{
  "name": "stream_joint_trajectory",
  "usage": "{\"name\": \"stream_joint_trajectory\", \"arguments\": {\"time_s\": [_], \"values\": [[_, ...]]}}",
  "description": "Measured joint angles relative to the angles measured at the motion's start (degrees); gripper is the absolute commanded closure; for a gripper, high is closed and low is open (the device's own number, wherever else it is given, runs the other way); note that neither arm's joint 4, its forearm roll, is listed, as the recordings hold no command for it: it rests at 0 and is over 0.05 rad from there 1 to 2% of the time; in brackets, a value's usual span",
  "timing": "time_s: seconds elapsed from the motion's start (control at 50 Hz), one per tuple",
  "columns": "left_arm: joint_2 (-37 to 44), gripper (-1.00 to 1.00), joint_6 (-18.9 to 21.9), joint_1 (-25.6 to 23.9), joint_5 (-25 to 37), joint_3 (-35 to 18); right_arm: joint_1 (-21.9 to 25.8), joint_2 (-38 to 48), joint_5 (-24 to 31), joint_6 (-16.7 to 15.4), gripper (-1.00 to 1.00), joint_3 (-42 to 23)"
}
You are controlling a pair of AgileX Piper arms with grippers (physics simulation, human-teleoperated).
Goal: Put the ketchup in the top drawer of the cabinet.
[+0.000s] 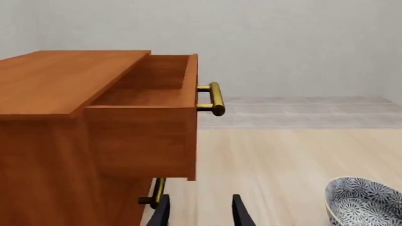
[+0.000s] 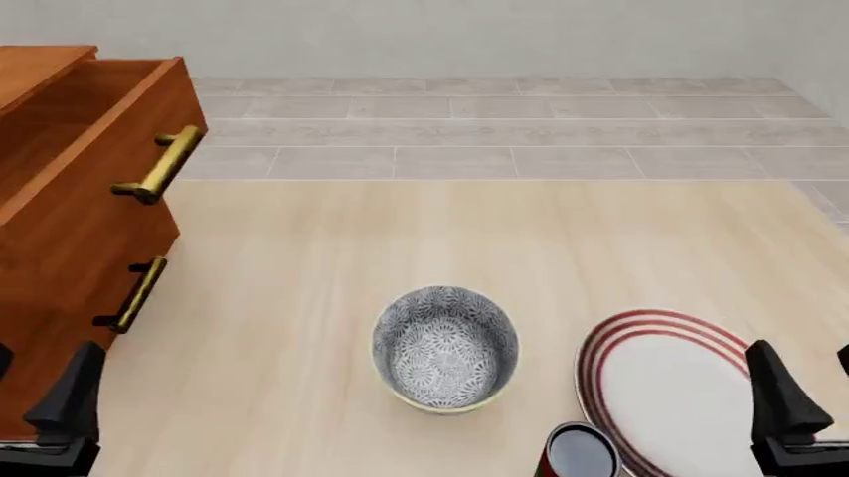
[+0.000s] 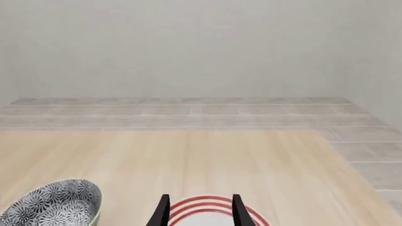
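The ketchup [image 2: 580,453] stands at the near table edge, grey top up, between the patterned bowl [image 2: 444,348] and the striped plate [image 2: 663,388]. The cabinet [image 2: 40,328] stands at the left, and its top drawer [image 2: 93,119] is pulled out and looks empty. In the left wrist view the drawer [image 1: 148,141] hangs open above my left gripper [image 1: 199,213]. That gripper [image 2: 34,383] is open and empty, low beside the cabinet's front. My right gripper [image 2: 805,363] is open and empty at the plate's right side, right of the ketchup. The right wrist view does not show the ketchup.
Brass bar handles mark the top drawer [image 2: 159,164] and the lower drawer [image 2: 137,293]. The lower handle [image 1: 156,193] is close to my left fingers. The plate [image 3: 188,206] lies near my right gripper [image 3: 201,212]. Grey tiles lie beyond the wooden tabletop [image 2: 438,238].
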Motion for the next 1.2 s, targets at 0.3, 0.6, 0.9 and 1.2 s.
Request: {"name": "stream_joint_trajectory", "arguments": {"time_s": [0.3,0.6,0.9,1.2], "values": [[0.1,-1.00,-0.8,-2.1,1.7,-1.6,0.5,0.2,-0.7,0.4,-1.00,-1.0],[1.1,-1.00,0.4,-13.7,12.5,-13.0,0.9,0.1,-1.1,0.6,-1.00,-1.4],[13.1,-1.00,1.1,-27.5,13.9,-23.2,1.2,0.1,-1.6,0.1,-1.00,-1.2],[38.6,-1.00,4.4,-40.1,-6.8,-20.7,1.4,0.0,-1.1,1.8,-1.00,-2.6]]}}
